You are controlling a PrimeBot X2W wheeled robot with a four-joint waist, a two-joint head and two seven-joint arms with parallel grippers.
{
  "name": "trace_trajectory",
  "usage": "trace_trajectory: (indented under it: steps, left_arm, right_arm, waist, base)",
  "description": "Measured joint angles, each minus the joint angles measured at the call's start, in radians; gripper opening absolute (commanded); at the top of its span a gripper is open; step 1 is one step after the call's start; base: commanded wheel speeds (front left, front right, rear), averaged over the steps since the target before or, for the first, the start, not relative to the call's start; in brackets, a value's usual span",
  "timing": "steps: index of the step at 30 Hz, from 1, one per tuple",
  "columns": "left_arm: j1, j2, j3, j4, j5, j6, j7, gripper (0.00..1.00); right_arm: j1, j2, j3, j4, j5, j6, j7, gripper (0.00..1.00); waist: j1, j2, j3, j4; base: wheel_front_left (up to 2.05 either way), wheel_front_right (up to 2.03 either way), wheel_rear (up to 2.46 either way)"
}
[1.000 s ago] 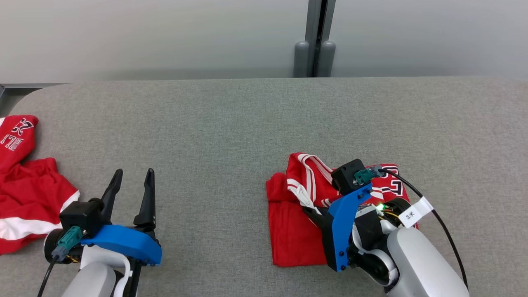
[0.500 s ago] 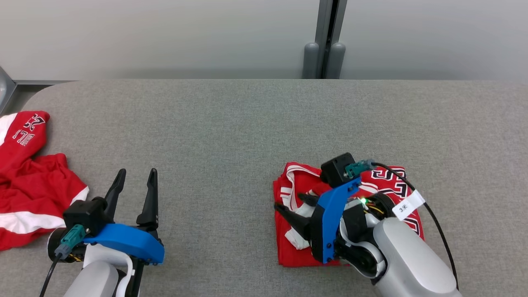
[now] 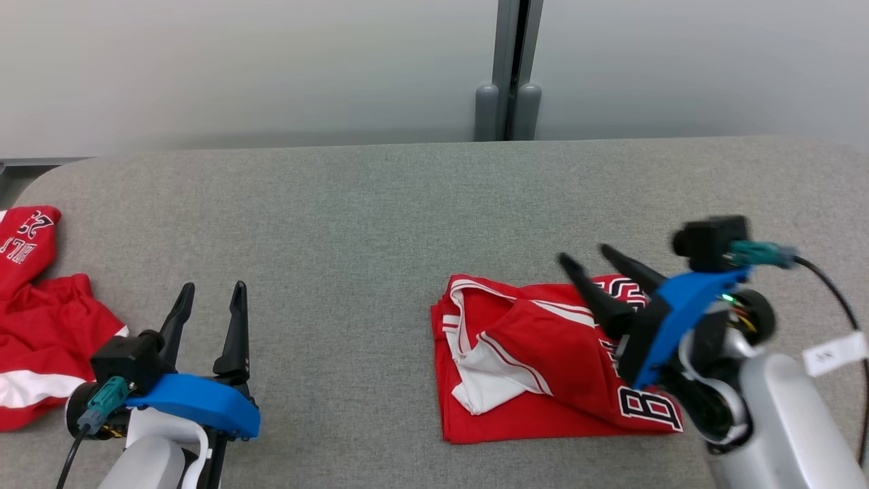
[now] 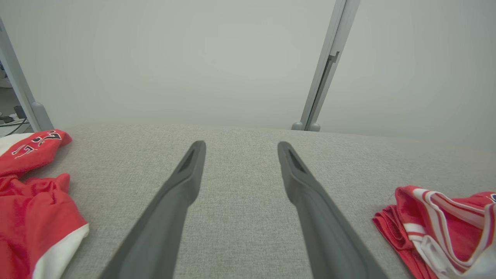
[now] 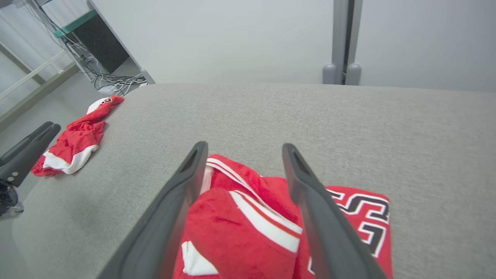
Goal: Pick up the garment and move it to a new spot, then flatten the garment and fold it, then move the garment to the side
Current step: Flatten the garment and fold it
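Showing two garments [image 3: 543, 353] [image 3: 41, 326], two parted pincers [image 3: 213, 286] [image 3: 583, 252]

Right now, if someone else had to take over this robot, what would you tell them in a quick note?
Left gripper: open, empty, low over the grey table, apart from both garments.
Right gripper: open, empty, hovering over the right part of the folded jersey.
The folded jersey lies right of centre as a rough rectangle, with a white inner patch showing.
Second red garment: crumpled at the table's left edge.
Done: the fold is mostly made, but the top layer is still bunched.
Left: probably straightening the top layer, then moving the jersey to the side.
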Motion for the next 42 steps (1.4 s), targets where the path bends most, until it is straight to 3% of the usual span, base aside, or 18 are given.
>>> trace_trajectory:
  steps: [6, 7, 9, 14, 19, 26, 33, 37, 41, 42]
  left_arm:
    - [0.008, 0.005, -0.003, -0.008, -0.004, 0.004, 0.0, 1.0]
    - [0.009, 0.005, -0.004, -0.01, -0.004, 0.004, 0.0, 1.0]
    - [0.01, 0.007, -0.005, -0.014, -0.005, 0.004, 0.0, 1.0]
    - [0.01, 0.012, -0.007, -0.015, -0.007, 0.004, 0.001, 1.0]
    - [0.009, 0.014, -0.011, -0.016, -0.007, 0.004, 0.002, 1.0]
    - [0.0, 0.015, -0.015, -0.017, -0.007, 0.005, 0.002, 1.0]
    - [0.0, 0.02, -0.013, -0.023, -0.01, 0.013, 0.005, 1.0]
    - [0.0, 0.022, -0.013, -0.025, -0.015, 0.014, 0.005, 1.0]
    - [0.0, 0.023, -0.013, -0.028, -0.015, 0.015, 0.004, 1.0]
    - [0.0, 0.023, -0.013, -0.028, -0.015, 0.015, 0.003, 1.0]
  right_arm:
    - [0.092, 0.003, -0.185, 0.011, -0.097, 0.0, 0.0, 1.0]
    - [0.103, 0.004, -0.204, 0.019, -0.118, 0.0, 0.001, 0.7]
    - [0.121, 0.018, -0.256, 0.061, -0.129, 0.0, 0.002, 0.0]
    - [0.111, 0.031, -0.257, 0.155, -0.165, 0.0, 0.004, 0.0]
    - [0.055, 0.037, -0.181, 0.256, -0.191, 0.0, -0.013, 0.0]
    - [0.03, 0.046, 0.132, 0.286, -0.149, 0.0, -0.006, 0.0]
    - [0.067, 0.048, 0.4, 0.207, 0.016, 0.0, 0.03, 0.0]
    - [0.066, 0.048, 0.425, 0.168, 0.082, 0.0, -0.004, 0.0]
    - [0.06, 0.049, 0.356, 0.123, 0.121, 0.0, -0.088, 0.0]
    - [0.06, 0.048, 0.329, 0.109, 0.123, 0.0, -0.117, 0.34]
  waist:
    - [0.0, 0.0, -0.008, -0.01]
    - [0.0, 0.0, -0.009, -0.011]
    - [0.0, 0.0, -0.008, -0.013]
    - [0.0, 0.0, -0.002, -0.014]
    - [0.0, 0.0, 0.005, -0.009]
    - [0.0, 0.0, 0.011, 0.007]
    - [0.0, 0.0, 0.012, 0.009]
    - [0.0, 0.0, 0.013, 0.007]
    - [0.0001, 0.0, 0.011, 0.005]
    - [0.0, 0.0, 0.009, 0.005]
  base:
    - [0.0, 0.0, 0.0]
    - [0.0, 0.0, 0.0]
    - [0.0, 0.0, 0.0]
    - [0.0, 0.0, 0.0]
    - [0.0, 0.0, 0.0]
    - [0.0, 0.0, 0.0]
    - [0.0, 0.0, 0.0]
    - [0.0, 0.0, 0.0]
    - [0.0, 0.0, 0.0]
    - [0.0, 0.0, 0.0]
